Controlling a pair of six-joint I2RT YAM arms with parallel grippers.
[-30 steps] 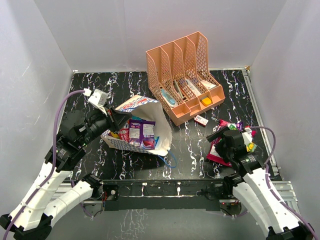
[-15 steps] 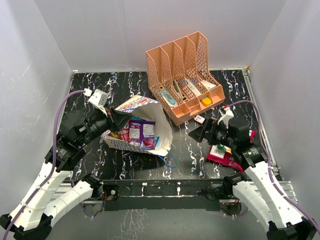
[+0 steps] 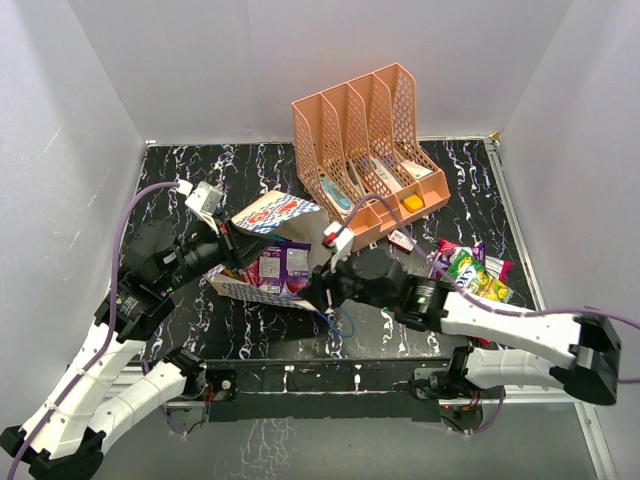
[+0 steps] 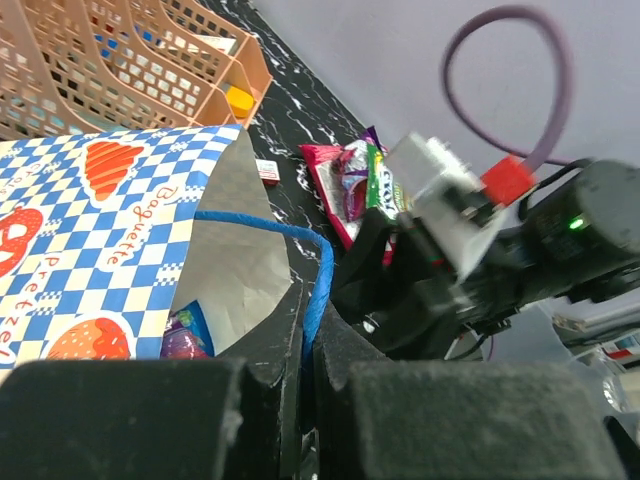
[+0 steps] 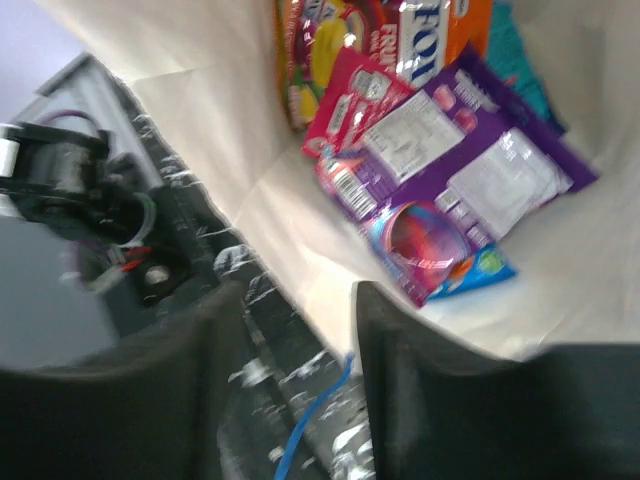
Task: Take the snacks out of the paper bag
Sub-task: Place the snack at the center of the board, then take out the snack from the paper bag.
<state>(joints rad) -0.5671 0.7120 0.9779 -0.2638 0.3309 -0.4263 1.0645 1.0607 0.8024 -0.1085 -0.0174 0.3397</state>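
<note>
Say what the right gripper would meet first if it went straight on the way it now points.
Probably the purple packet lying inside the paper bag, though the bag's lower inner wall may come first; depth is unclear.

From the right wrist, the right claw (image 5: 295,300) is a dark blur, and the top edge cuts off the orange snack (image 5: 450,30). From above, the right arm (image 3: 380,282) hides part of the paper bag (image 3: 275,212)'s open mouth.
</note>
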